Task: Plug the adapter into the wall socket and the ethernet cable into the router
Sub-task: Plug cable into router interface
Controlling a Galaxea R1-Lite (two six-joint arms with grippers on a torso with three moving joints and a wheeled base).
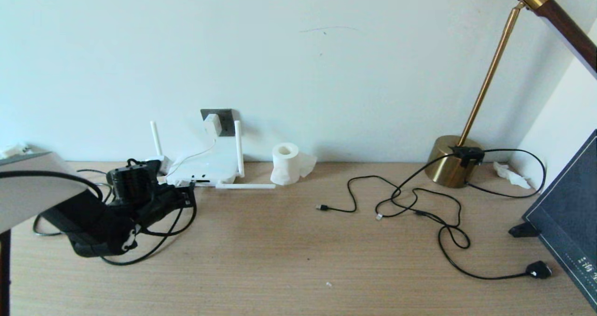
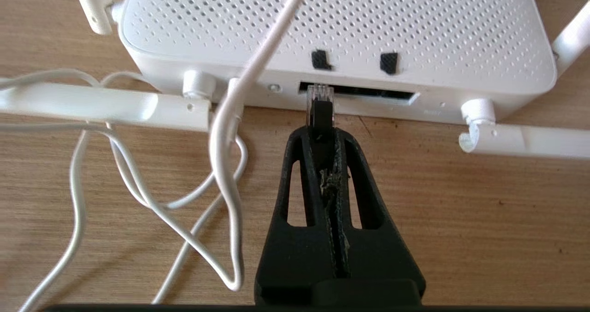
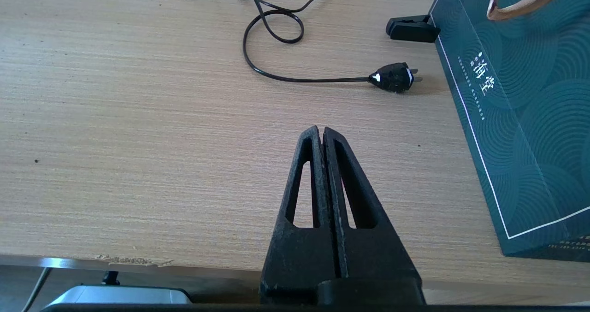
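Only legible print: white Chinese characters, roughly "海堂", on the dark teal bag at the table's right edge; faint embossed lettering on the router unreadable.

The router is white, its top dotted with a fine grid of small holes and two black marks near its dark port slot; the adapter above it is white on a dark grey wall socket. The ethernet cable is black with a clear tip — pinched in the black left gripper. Right of the router, a white tissue roll — then a brass-gold lamp. The table is pale wood-grain. The box is dark teal, wave-patterned.
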